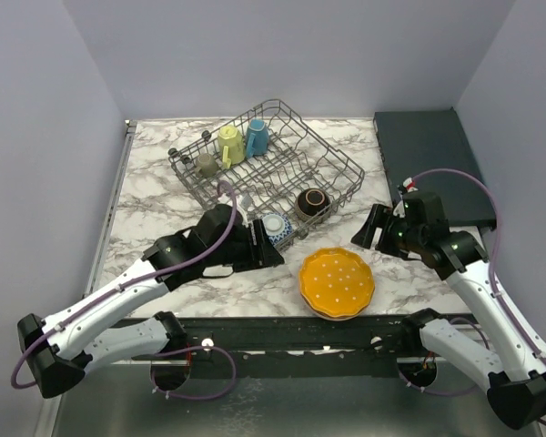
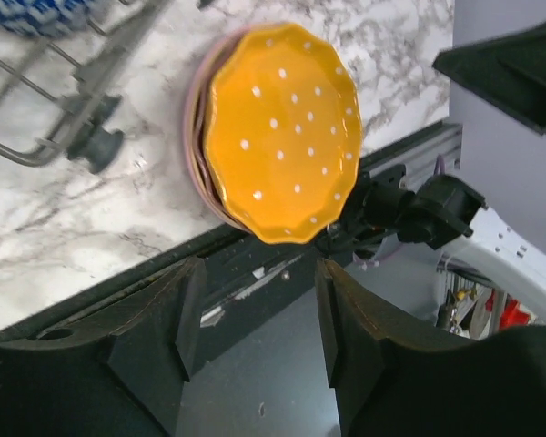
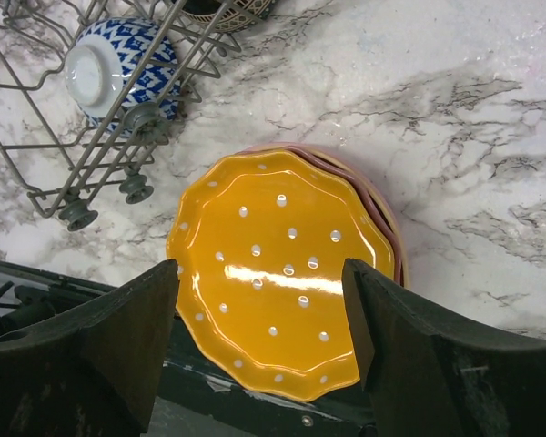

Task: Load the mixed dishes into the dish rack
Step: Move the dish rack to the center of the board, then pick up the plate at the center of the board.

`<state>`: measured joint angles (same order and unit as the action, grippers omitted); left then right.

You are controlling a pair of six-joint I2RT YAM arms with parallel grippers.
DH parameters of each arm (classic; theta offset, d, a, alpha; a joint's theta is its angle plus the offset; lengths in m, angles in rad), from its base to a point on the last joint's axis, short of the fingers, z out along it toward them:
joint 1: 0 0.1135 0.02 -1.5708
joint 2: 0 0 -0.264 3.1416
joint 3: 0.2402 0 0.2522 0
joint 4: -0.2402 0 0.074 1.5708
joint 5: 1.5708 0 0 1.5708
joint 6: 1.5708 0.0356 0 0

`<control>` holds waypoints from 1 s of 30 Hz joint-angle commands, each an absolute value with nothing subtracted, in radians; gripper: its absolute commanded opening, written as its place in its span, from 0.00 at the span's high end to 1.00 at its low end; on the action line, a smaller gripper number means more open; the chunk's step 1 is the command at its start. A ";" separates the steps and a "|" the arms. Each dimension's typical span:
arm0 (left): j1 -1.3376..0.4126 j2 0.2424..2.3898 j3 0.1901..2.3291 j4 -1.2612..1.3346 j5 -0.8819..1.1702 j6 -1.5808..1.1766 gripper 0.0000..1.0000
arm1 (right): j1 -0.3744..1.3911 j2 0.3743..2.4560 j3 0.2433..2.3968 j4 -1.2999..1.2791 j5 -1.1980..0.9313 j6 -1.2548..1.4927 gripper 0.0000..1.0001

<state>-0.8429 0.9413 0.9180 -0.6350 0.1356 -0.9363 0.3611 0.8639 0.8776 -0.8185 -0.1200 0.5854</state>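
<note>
Flanking orange dotted plate (image 1: pixel 337 282), left pincer (image 1: pixel 273 251) apart, right pincer (image 1: pixel 364 233) apart, both empty.

Orange dotted plate (image 1: pixel 337 280) near wire rack (image 1: pixel 287 162)

No text, label, brand or number is readable anywhere. The orange plate (image 3: pixel 282 291) carries only white dots.

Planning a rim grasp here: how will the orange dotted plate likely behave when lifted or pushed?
The orange dotted plate looks glazed, with a bright highlight, so probably stiff but slippery at its wavy rim. It lies stacked on a pink plate, so a push would likely slide it rather than tip it. It seems ceramic, hence probably breakable.
</note>
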 commanded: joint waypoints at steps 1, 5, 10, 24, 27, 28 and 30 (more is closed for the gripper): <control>-1.011 0.981 0.920 -0.605 -0.070 -1.085 0.43 | 0.367 0.839 0.868 -0.849 -0.130 0.616 0.21; -1.157 1.058 0.929 -0.577 -0.189 -1.150 0.44 | 0.366 0.829 0.863 -0.851 -0.120 0.636 0.21; -1.268 1.148 0.946 -0.558 -0.273 -1.213 0.41 | 0.367 0.821 0.856 -0.850 -0.106 0.649 0.19; -1.318 1.221 0.928 -0.461 -0.330 -1.258 0.01 | 0.366 0.806 0.830 -0.824 -0.107 0.660 0.18; -1.304 1.224 0.914 -0.452 -0.338 -1.313 0.01 | 0.367 0.801 0.816 -0.807 -0.107 0.666 0.18; -1.289 1.221 0.903 -0.451 -0.328 -1.368 0.01 | 0.366 0.801 0.812 -0.803 -0.107 0.666 0.18; -1.240 1.209 0.863 -0.434 -0.283 -1.412 0.01 | 0.367 0.800 0.810 -0.797 -0.106 0.667 0.18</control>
